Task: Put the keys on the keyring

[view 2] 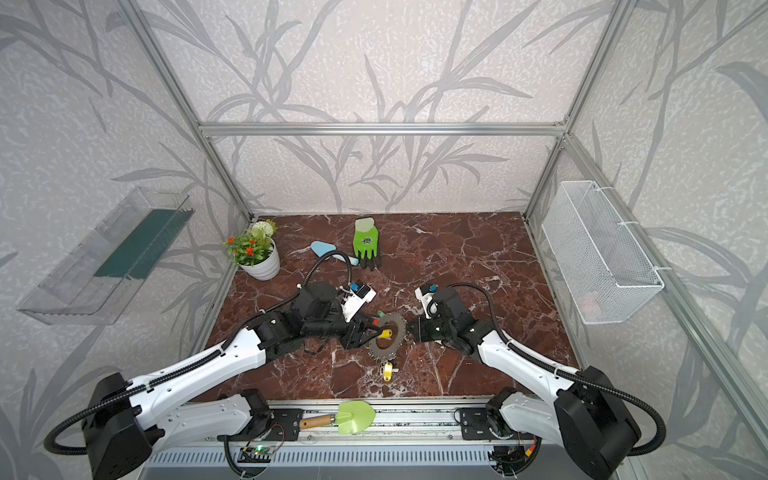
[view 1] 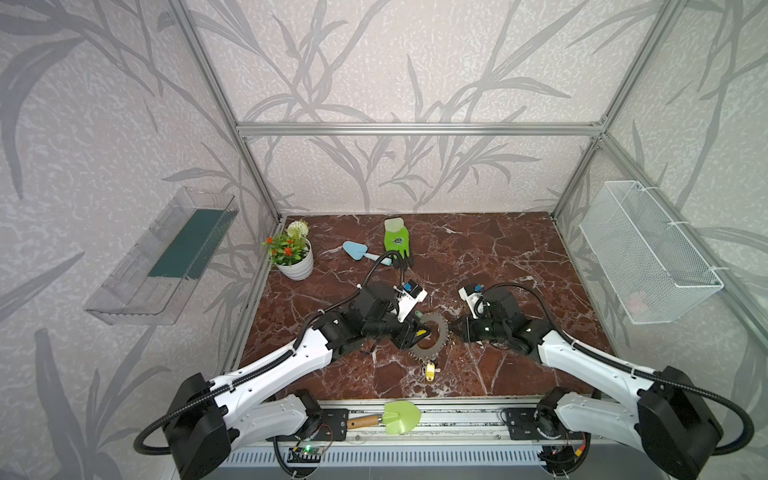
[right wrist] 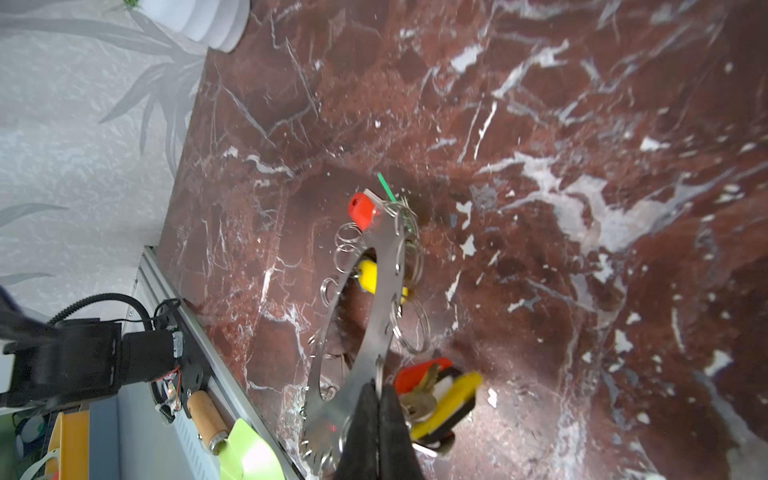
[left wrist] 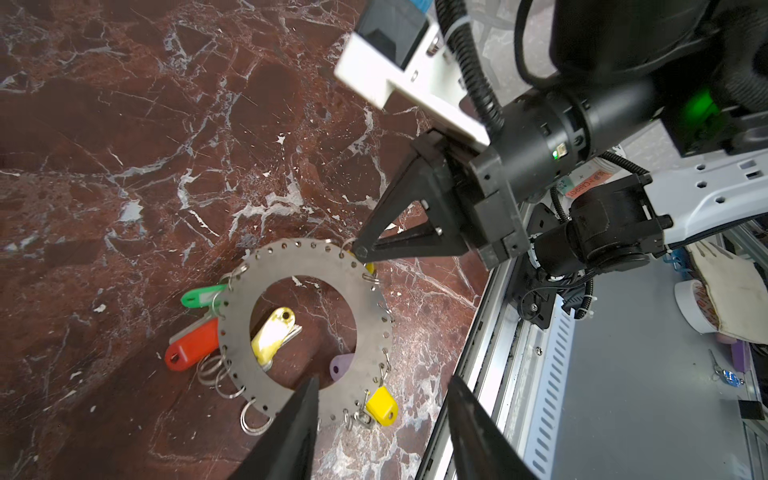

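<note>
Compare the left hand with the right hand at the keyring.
The left hand is open; the right hand is shut. The left hand grips nothing, its fingers spread by one side of the keyring; the right hand pinches the opposite rim. Both have black pointed fingers.

The keyring (view 1: pixel 422 354) is held up on a tilt over the middle of the table (view 1: pixel 498 257), between the left gripper (view 1: pixel 411 338) and the right gripper (view 1: pixel 454 329), which is holding its right rim. One key (view 1: pixel 422 332) is lying inside the hole; a second key (view 1: pixel 431 371) is lying just in front. A trowel (view 1: pixel 357 250) and glove (view 1: pixel 397 243) are lying behind, a flowerpot (view 1: pixel 296 266) is standing back left, and a shovel (view 1: pixel 395 417) is resting on the front rail (view 1: pixel 457 409).
</note>
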Controlling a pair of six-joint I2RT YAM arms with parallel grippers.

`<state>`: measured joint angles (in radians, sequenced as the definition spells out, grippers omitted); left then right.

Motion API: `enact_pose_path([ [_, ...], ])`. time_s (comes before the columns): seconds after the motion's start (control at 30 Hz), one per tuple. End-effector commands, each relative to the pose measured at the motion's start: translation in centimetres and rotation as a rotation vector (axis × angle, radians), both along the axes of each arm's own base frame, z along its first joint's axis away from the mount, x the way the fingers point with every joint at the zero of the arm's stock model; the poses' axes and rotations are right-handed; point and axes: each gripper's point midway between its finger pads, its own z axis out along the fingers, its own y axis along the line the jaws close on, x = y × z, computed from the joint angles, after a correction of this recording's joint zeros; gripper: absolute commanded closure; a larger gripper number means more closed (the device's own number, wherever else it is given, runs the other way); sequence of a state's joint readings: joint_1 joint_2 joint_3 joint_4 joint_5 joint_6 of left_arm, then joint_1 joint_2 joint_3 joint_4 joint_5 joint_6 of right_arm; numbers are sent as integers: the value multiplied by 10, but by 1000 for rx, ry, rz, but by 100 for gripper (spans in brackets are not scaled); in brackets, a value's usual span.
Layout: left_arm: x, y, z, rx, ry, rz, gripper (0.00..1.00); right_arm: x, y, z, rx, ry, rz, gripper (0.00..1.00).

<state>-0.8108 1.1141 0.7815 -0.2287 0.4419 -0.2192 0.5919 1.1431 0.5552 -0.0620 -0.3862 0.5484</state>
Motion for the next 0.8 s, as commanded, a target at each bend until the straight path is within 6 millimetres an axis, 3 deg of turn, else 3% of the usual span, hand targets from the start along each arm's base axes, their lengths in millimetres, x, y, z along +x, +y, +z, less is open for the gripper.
enact_pose_path([
  [0.0, 0, 1, 4, -12, -22, 8, 50, 19, -5, 30, 9, -90, -38, 100],
  [0.33, 1, 0, 4, -14, -26, 5, 50, 30, -13, 65, -15, -180, -72, 100],
  [0.77, 5, -5, -5, 0, -16, 7, 50, 28, -15, 66, -11, -180, -78, 100],
])
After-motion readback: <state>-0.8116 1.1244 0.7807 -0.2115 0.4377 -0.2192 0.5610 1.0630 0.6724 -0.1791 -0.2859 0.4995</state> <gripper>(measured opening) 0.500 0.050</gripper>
